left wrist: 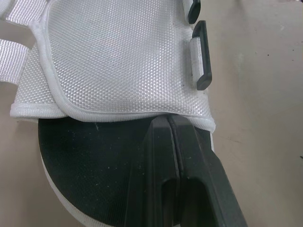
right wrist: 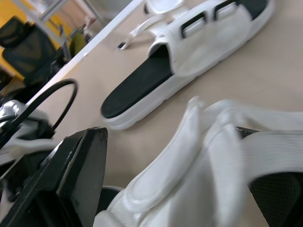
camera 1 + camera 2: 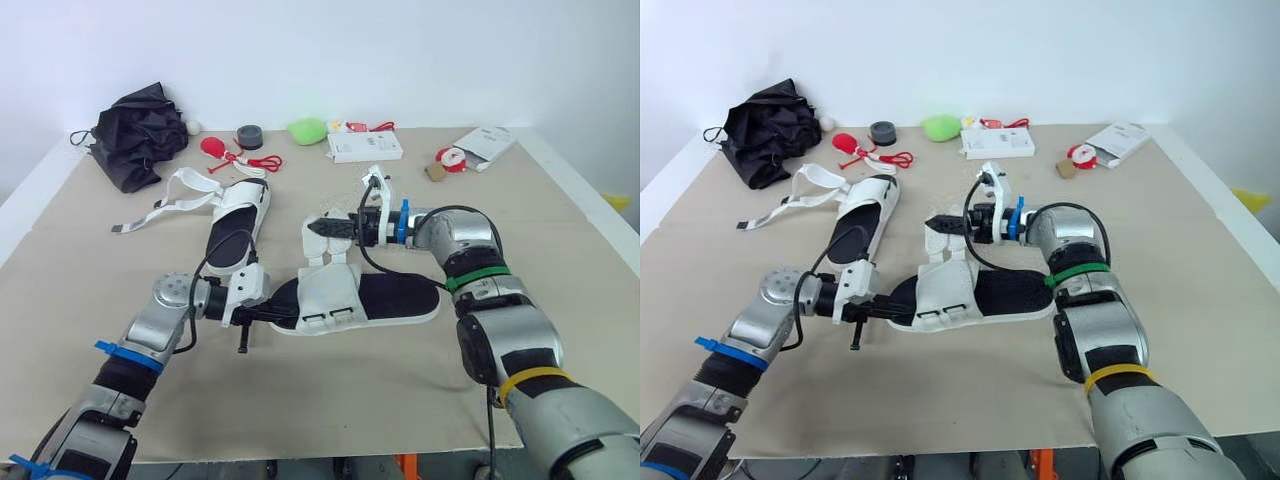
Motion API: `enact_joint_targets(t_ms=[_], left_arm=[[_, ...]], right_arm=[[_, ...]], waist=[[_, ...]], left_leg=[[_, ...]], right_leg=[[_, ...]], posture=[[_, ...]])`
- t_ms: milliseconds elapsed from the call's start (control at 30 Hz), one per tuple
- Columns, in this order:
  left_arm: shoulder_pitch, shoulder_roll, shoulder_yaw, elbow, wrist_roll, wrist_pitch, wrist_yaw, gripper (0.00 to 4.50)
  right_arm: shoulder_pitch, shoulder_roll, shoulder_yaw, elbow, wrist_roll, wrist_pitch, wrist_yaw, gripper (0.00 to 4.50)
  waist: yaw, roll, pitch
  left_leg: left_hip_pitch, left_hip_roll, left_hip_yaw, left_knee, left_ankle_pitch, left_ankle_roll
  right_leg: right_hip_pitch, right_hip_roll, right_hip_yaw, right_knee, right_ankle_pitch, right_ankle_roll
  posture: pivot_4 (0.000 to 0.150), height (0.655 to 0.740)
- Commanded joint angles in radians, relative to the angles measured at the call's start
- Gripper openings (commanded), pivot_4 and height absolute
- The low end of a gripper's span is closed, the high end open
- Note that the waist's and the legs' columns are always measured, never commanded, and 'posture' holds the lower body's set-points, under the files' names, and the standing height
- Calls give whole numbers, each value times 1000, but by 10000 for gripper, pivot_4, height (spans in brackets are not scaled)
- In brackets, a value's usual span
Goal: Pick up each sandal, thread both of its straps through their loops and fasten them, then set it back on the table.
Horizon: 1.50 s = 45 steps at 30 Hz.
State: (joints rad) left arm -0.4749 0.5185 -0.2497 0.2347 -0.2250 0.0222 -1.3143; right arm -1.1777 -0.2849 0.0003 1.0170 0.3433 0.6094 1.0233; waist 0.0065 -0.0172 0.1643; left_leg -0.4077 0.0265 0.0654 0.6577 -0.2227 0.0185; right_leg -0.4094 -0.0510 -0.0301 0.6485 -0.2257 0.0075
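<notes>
Near sandal (image 3: 390, 298) lies flat mid-desk (image 3: 560, 230). Left tool (image 1: 169, 122): fingers together, tips on the sandal's black footbed (image 1: 94, 161). Right tool (image 3: 318, 228): fingers apart, straddling the far strap flap (image 2: 189, 156). Second sandal (image 3: 238, 222) lies beyond, apart from both tools.

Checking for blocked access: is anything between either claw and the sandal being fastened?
Nothing visible does. The left claw lies shut on the black footbed of the near sandal, and the right claw is at its white strap. The second sandal lies apart, farther back on the left.
</notes>
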Motion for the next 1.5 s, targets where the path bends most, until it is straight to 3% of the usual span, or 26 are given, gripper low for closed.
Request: enact_joint_targets(t_ms=[33,267,667,767,900,933,967,1000,1100,1400,1500], left_arm=[[51,12,-54,28,57,56,9,0],[85,18,-48,-18,53,81,24,0],[101,17,-48,-48,48,102,37,0],[99,12,-51,-51,46,105,37,0],[101,11,-52,-55,43,108,35,0],[103,12,-52,-57,43,109,34,0],[104,12,-52,-58,42,109,34,0],[105,12,-52,-59,42,110,34,0],[106,11,-53,-64,41,114,33,0],[102,5,-59,-66,41,118,32,0],[102,2,-61,-64,41,117,30,0]], right_arm=[[-69,14,-56,68,-5,-78,-33,44682],[-122,49,-133,179,-12,-155,-116,44682],[-140,57,-183,217,-40,-189,-155,44682],[-144,54,-206,221,-36,-200,-175,36912],[-147,53,-214,222,-41,-204,-172,20784],[-147,52,-217,218,-42,-205,-162,19086],[-147,52,-218,216,-43,-206,-156,13891],[-147,52,-220,215,-44,-207,-152,13891],[-147,52,-221,210,-47,-212,-142,157],[-87,50,-144,112,-122,-382,-72,157],[36,30,-46,-95,-179,-479,5,157]], waist=[[0,0,0],[-2,0,0],[-2,0,0],[-2,0,0],[-2,0,0],[-2,0,0],[-2,0,0],[-2,0,0],[-2,0,0],[-1,0,0],[0,0,0]], left_leg=[[0,0,0,0,0,0],[0,0,0,-2,0,0],[0,0,0,-4,0,0],[0,0,0,-4,0,0],[0,0,0,-4,0,0],[0,0,0,-4,0,0],[0,0,0,-4,0,0],[0,0,0,-4,0,0],[0,0,0,-4,0,0],[0,0,0,-5,0,0],[0,-1,0,-5,0,0]], right_leg=[[0,0,0,0,0,0],[0,0,1,0,-1,-1],[0,0,0,-1,-1,-1],[0,0,0,-1,-1,-1],[0,0,0,-1,-1,-1],[0,0,0,-2,-1,-1],[0,0,0,-2,-1,-1],[0,0,0,-2,-1,-1],[0,0,1,-2,-1,-1],[0,0,0,-2,-1,-1],[0,0,0,-2,-2,0]], posture=[[1500,7400],[1500,7400],[1500,7400],[1500,7400],[1500,7400],[1500,7400],[1500,7400],[1500,7400],[1500,7400],[1500,7400],[1500,7400]])
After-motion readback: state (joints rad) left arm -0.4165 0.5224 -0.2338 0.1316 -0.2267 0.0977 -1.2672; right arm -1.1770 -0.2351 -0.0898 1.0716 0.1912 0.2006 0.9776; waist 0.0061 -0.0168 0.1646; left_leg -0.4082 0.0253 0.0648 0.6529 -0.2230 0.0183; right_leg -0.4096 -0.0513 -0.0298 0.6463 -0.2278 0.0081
